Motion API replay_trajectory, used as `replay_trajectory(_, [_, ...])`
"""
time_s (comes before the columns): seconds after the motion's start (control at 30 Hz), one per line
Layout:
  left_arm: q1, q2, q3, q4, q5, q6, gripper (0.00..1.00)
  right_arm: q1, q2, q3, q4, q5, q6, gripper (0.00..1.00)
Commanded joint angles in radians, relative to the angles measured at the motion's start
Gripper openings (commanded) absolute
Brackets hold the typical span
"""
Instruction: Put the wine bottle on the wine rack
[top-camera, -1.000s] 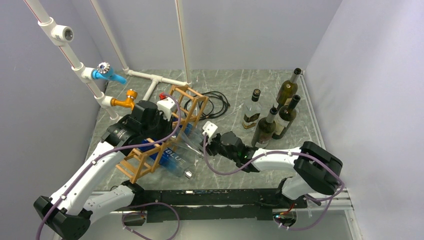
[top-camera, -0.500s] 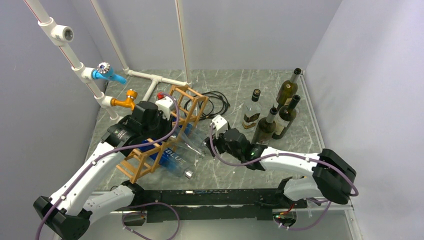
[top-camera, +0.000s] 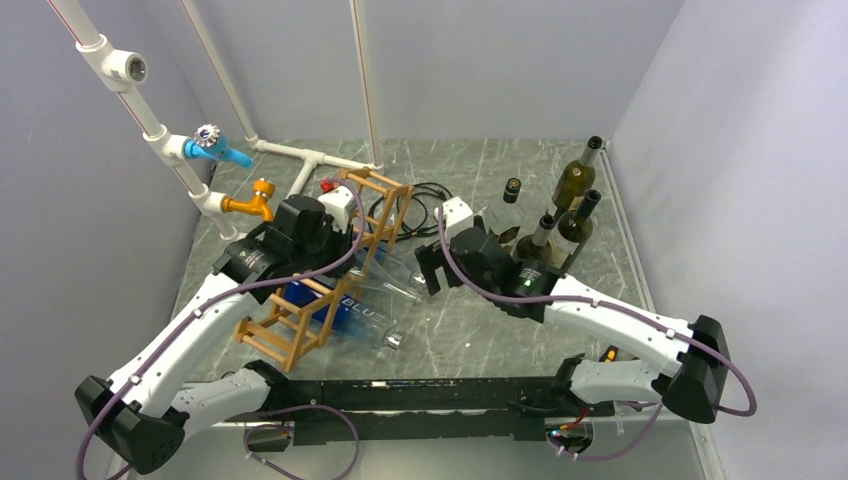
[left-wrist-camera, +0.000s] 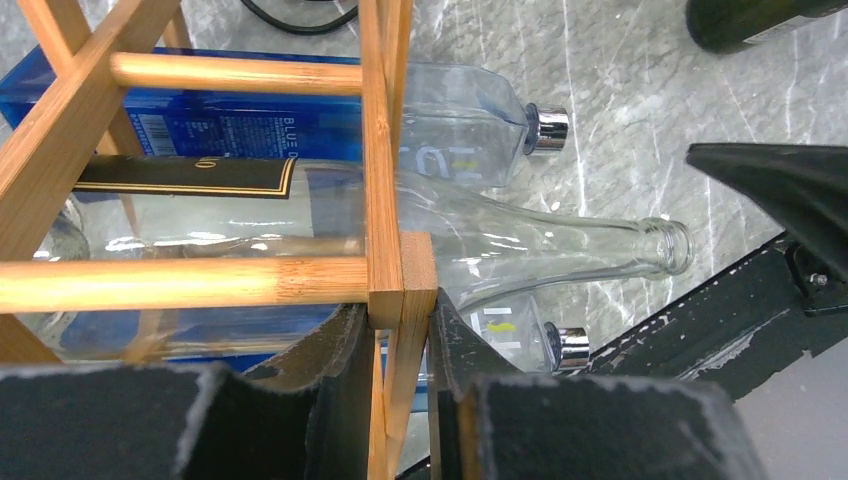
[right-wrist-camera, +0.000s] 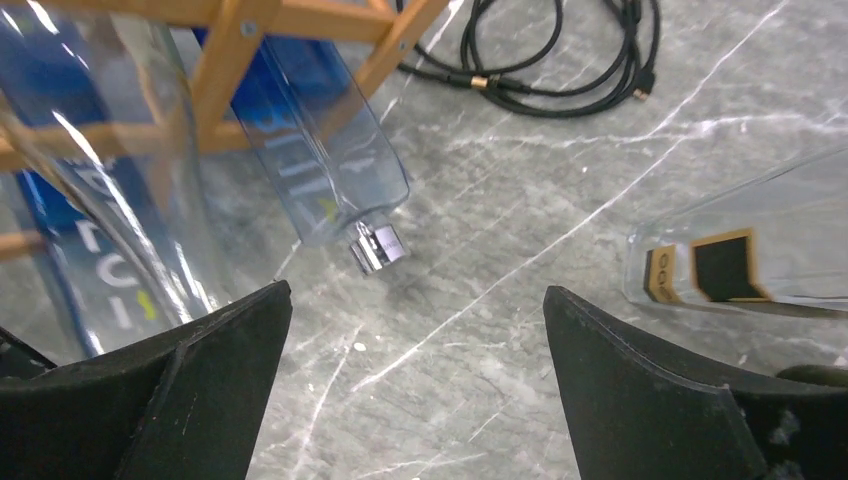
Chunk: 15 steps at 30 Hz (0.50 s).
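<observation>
The wine rack (top-camera: 318, 300), an orange-brown stick lattice, lies tilted on the grey marble table. My left gripper (left-wrist-camera: 400, 325) is shut on one of its sticks (left-wrist-camera: 383, 200), near the rack's middle in the top view (top-camera: 345, 240). A clear wine bottle (left-wrist-camera: 500, 240) with a black and gold label lies inside the rack, its neck (top-camera: 400, 290) poking out to the right. Blue square bottles (left-wrist-camera: 250, 125) with chrome caps lie in the cells beside it. To the right of that neck, my right gripper (top-camera: 432, 270) is open and holds nothing (right-wrist-camera: 415, 330).
Three dark bottles (top-camera: 572, 235) and a clear one (top-camera: 505, 215) stand at the back right, close behind my right arm. A black cable (top-camera: 425, 205) is coiled behind the rack. White pipes with a blue valve (top-camera: 215, 150) and an orange one (top-camera: 255, 198) run along the left wall.
My right gripper has opened, let go of the clear bottle's neck and drawn back up and to the right. The left gripper stays shut on the rack, which shifted slightly.
</observation>
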<state>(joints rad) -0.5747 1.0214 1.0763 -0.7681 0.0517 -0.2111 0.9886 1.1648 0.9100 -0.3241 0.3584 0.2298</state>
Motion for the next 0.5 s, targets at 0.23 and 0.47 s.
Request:
replay_trajectory(0.23, [-0.001, 0.02, 0.047, 0.076, 0.077, -0.011, 0.03, -0.004, 0.047, 0.262, -0.221, 0.141, 0.035, 1.0])
replay_trajectory(0.47, [-0.001, 0.011, 0.025, 0.119, 0.202, 0.012, 0.0, -0.032, 0.029, 0.297, -0.233, 0.116, 0.045, 1.0])
